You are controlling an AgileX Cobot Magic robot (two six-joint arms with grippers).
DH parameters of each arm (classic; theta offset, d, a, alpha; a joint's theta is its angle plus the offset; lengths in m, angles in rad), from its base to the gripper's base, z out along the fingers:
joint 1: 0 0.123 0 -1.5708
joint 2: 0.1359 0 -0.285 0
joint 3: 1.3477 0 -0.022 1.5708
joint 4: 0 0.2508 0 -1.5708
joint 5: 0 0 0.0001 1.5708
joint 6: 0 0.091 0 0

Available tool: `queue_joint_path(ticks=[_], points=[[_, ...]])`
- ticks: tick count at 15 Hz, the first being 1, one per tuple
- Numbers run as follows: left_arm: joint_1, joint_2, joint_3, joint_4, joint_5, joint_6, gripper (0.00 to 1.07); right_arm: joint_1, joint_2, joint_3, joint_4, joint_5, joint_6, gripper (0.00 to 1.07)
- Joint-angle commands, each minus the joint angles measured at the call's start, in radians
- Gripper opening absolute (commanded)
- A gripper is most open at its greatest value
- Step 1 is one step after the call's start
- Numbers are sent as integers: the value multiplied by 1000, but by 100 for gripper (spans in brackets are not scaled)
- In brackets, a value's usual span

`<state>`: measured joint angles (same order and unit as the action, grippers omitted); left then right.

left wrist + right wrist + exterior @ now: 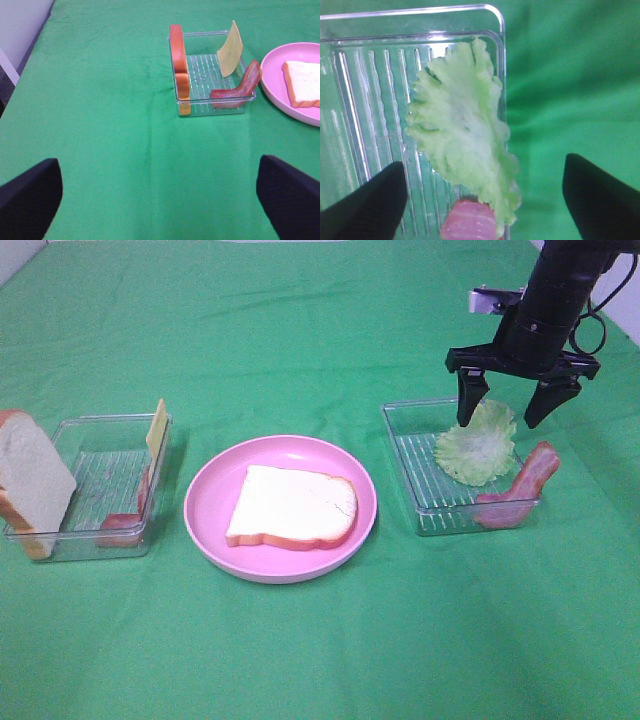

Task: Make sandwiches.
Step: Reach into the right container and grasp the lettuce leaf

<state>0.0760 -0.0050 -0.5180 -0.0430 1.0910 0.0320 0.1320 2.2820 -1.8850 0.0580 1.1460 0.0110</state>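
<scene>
**High view:** green worktop [300, 660]. Pink plate [200, 530] in the middle, with one bread slice [290, 505] flat on it and nothing stacked on top.
- Left tray [80, 545]: second bread slice [32, 480] stands on edge, leaning at the outer end. Cheese slice [156, 427] is upright at the far inner corner. Left bacon strip [125, 525] sits against the near inner wall.
- Right tray [410, 460]: lettuce leaf [478, 448] lies in the far outer part. Right bacon strip [518, 490] is propped at the near outer corner, upper end over the rim.
- Right pincer [500, 420] points down over the lettuce, jaws wide, one finger on each side of the leaf, gripping nothing. Can't tell if the tips touch the tray floor.

**Left wrist view:** left pincer [160, 200] is fully spread, with only bare cloth between the fingers [30, 197]. It holds nothing and is well apart from the left tray [215, 107]. The tray contents match the high view: bread on edge [180, 60], cheese [231, 47], bacon [240, 87]. Plate edge [280, 95] is just to the right of the tray.

**Right wrist view:** right pincer [485, 200] straddles the lettuce [457, 130] with a visible gap on both sides and no grip. Bacon end [470, 222] touches the leaf edge. The leaf lies along the tray [360, 100] wall, partly over the rim.
</scene>
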Motion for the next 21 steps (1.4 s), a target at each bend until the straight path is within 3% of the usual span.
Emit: queue_joint_path(ticks=[1,8,14,15,19,21], points=[[3,-13,2,-7,-14,1,100,-4,3,-2,6,5,-19,74],[3,-13,2,-7,-14,1,100,-3,3,-2,14,3,-18,68],[3,-13,2,-7,-14,1,100,-3,3,-2,5,-2,-11,41],[3,-13,2,-7,-14,1,100,-3,3,-2,-17,0,-11,27],[3,-13,2,-7,-14,1,100,-3,3,-2,-58,0,-11,0],[3,-13,2,-7,-14,1,100,-3,3,-2,-58,1,-11,0]])
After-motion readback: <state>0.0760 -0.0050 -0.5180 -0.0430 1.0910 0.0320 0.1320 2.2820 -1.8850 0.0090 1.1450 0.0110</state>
